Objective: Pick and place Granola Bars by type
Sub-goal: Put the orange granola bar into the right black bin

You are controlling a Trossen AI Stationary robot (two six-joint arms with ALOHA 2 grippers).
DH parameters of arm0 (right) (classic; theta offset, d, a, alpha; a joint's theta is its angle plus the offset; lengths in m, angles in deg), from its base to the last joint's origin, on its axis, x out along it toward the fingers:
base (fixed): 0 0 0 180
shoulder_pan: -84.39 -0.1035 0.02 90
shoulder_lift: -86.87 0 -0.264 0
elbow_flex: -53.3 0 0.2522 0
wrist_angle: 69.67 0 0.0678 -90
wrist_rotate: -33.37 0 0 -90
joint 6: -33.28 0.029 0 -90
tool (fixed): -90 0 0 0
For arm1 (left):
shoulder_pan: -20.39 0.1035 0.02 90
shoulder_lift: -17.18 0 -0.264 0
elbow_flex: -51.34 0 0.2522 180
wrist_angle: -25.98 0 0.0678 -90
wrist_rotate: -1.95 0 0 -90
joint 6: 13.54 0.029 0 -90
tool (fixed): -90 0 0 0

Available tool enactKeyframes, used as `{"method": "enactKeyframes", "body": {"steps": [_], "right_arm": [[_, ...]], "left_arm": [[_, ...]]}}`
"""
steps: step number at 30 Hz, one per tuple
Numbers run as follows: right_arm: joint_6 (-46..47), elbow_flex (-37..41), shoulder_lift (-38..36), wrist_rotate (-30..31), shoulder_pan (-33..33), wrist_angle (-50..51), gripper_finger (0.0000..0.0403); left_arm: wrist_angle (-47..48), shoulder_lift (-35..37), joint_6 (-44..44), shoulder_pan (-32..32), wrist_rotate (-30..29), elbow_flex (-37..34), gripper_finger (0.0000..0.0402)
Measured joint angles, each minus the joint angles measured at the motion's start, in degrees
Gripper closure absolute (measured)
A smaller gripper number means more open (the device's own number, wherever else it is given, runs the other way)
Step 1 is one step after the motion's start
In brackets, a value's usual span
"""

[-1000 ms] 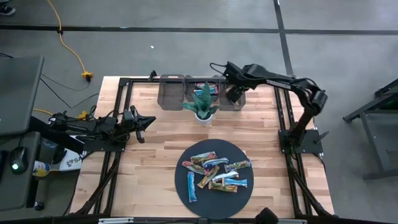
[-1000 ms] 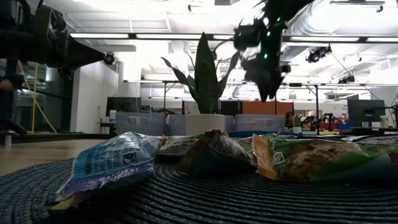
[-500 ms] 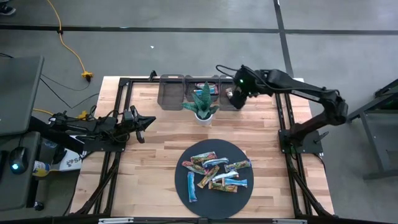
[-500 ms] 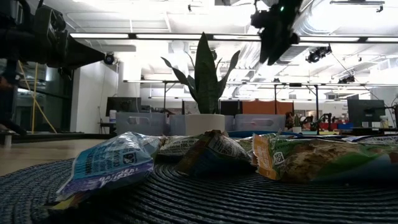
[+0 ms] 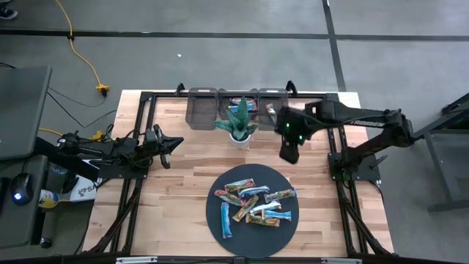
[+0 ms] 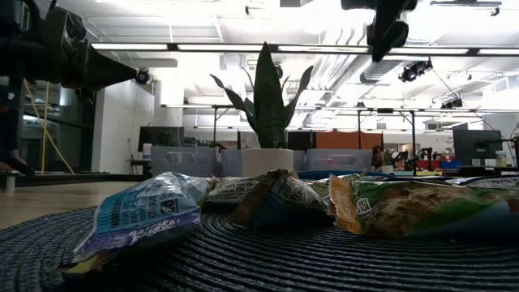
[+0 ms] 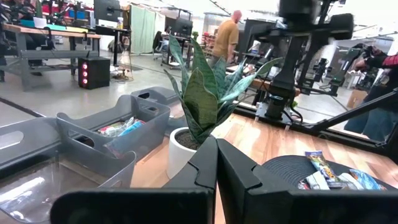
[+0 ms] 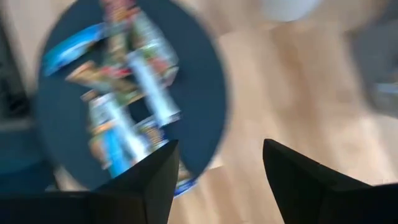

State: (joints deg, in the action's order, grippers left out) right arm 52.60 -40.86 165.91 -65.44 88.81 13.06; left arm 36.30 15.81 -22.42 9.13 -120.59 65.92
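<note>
Several granola bars (image 5: 253, 205) in blue, brown, green and white wrappers lie in a loose heap on a round dark mat (image 5: 220, 235) near the table's front edge; the low view shows the bars (image 6: 276, 203) up close. A few more bars (image 5: 248, 103) lie in a grey bin (image 5: 201, 108) at the far edge. My right gripper (image 5: 289, 152) hovers open and empty above the bare wood between bins and mat, pointing steeply down, with the mat (image 8: 205, 106) ahead of its fingers (image 8: 155, 180). My left gripper (image 5: 173, 143) waits shut at the table's left side.
A spiky green plant in a white pot (image 5: 238, 126) stands just in front of the bins, left of my right gripper. A black frame (image 5: 146, 103) edges the table. Bare wood (image 5: 183, 183) lies between the left arm and the mat. People stand in the room beyond.
My right gripper has swung from above the bins at the far edge toward the near edge and the mat, rising and turning as it went. It has stayed open and empty. The bars and the left arm have kept still.
</note>
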Motion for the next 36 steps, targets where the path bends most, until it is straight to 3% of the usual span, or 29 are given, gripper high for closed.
{"method": "enactKeyframes", "body": {"steps": [6,12,18,26,36], "right_arm": [[1.3,3.4,-0.1,-6.7,-7.7,-6.1,0.0187],[6.6,15.6,0.0,-11.2,-16.0,-25.2,0.0187],[9.0,23.3,2.4,-10.0,-23.6,-42.7,0.0187],[11.3,22.6,9.6,-2.7,-29.1,-48.6,0.0187],[18.0,14.6,22.7,1.4,-31.8,-48.5,0.0187]], "left_arm": [[0.0,0.0,0.0,0.0,0.0,0.0,0.04],[0.0,0.0,0.0,0.0,0.0,0.0,0.04],[0.0,0.0,0.0,0.0,0.0,0.0,0.04],[0.0,0.0,0.0,0.0,0.0,0.0,0.04],[0.0,0.0,0.0,0.0,0.0,0.0,0.04]]}}
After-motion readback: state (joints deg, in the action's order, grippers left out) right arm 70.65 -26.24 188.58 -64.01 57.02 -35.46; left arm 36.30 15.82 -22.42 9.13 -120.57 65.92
